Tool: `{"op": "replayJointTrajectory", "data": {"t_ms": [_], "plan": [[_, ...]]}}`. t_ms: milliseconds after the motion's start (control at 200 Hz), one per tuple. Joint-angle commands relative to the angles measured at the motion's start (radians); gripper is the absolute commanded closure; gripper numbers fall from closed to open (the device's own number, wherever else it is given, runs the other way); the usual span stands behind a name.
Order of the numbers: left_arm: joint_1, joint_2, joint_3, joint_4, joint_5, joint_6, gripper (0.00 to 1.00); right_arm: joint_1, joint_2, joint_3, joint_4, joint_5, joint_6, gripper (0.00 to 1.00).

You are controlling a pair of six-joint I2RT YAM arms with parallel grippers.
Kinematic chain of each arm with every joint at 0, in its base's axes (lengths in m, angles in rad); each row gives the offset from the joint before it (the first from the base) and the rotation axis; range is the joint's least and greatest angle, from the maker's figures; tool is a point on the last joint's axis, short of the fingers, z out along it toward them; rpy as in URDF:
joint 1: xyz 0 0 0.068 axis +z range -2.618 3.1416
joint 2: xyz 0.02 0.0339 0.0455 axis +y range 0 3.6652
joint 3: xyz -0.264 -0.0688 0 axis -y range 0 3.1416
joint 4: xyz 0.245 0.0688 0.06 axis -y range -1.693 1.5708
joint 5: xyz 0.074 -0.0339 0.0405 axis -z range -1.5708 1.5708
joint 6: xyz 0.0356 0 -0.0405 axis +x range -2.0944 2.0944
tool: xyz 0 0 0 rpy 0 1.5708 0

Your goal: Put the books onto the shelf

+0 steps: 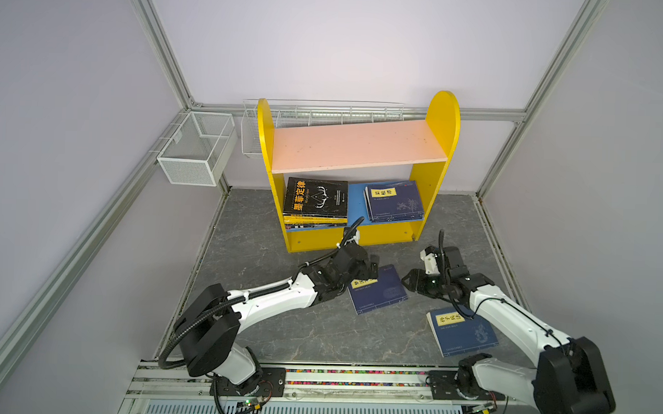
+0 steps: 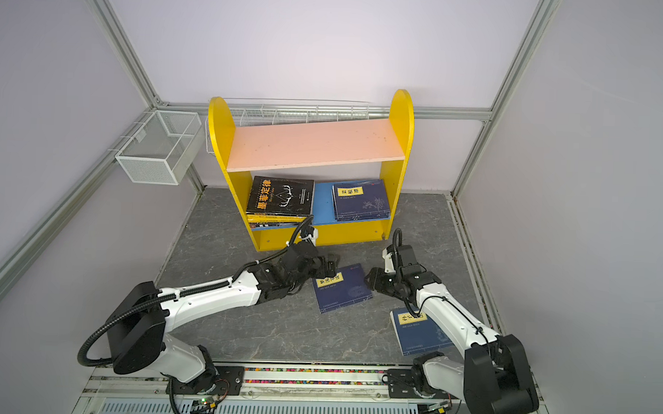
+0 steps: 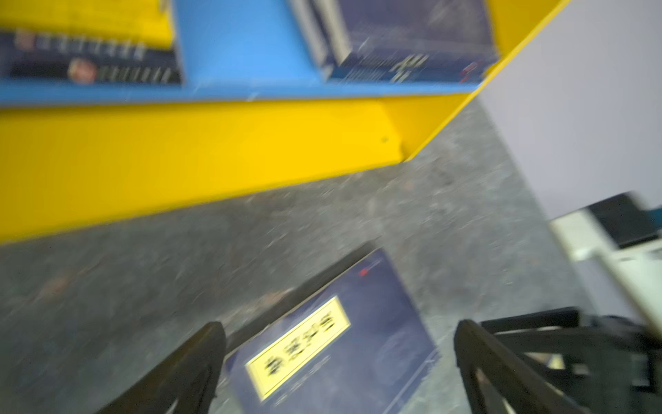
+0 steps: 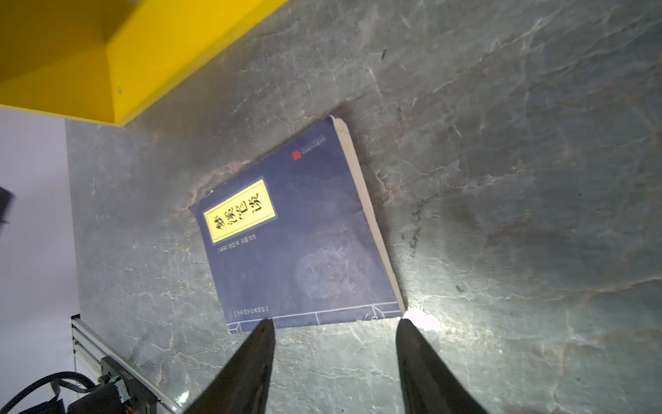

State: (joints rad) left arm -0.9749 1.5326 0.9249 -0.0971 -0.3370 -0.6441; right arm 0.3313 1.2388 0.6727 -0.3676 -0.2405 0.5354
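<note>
On the left of the blue lower board of the small two-tier bookshelf with yellow round-topped sides [image 1: 443, 117], a black paperback with an orange title [image 1: 315, 198] tops a pile. The books beneath it show only their edges and cannot be counted. To the right on the same board lies a pile of navy paperbacks [image 1: 394, 200], its far end tucked under the pink upper board.

The left claw [image 1: 373, 268] hangs wide open and empty above a navy paperback with a yellow title label [image 1: 380, 293], which lies flat on the desk before the shelf. The claw hides the book's corner in both top views, and the left wrist view is too blurred to read the label. The right claw [image 4: 336, 321], jaws apart and empty, has its tips at that book's edge; whether they touch cannot be told. A second navy labelled paperback [image 1: 462, 332] lies front right, partly crossed by the right arm.

The desk [image 1: 280, 327] is grey and veined like marble. The pale lilac walls sit in aluminium framing. A white wire mesh basket [image 1: 195, 150] hangs on the left wall, and a long wire tray [image 1: 325, 113] is half hidden behind the shelf.
</note>
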Motion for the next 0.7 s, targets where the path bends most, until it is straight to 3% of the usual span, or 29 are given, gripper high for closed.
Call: {"op": "replayJointTrajectory", "data": {"t_ms": [0,105,695], "plan": [[0.017,0.040,-0.046,-0.049,-0.078,-0.109,0.00,0.012,0.041,-0.014,0.026,0.009,0.003,0.41],[0.034,0.085,-0.005,-0.129,-0.076,-0.155,0.00,0.015,0.088,-0.006,0.021,0.005,-0.007,0.40],[0.039,0.276,0.166,-0.302,0.040,-0.102,0.00,0.018,0.253,0.047,0.000,-0.033,-0.041,0.37]]}}
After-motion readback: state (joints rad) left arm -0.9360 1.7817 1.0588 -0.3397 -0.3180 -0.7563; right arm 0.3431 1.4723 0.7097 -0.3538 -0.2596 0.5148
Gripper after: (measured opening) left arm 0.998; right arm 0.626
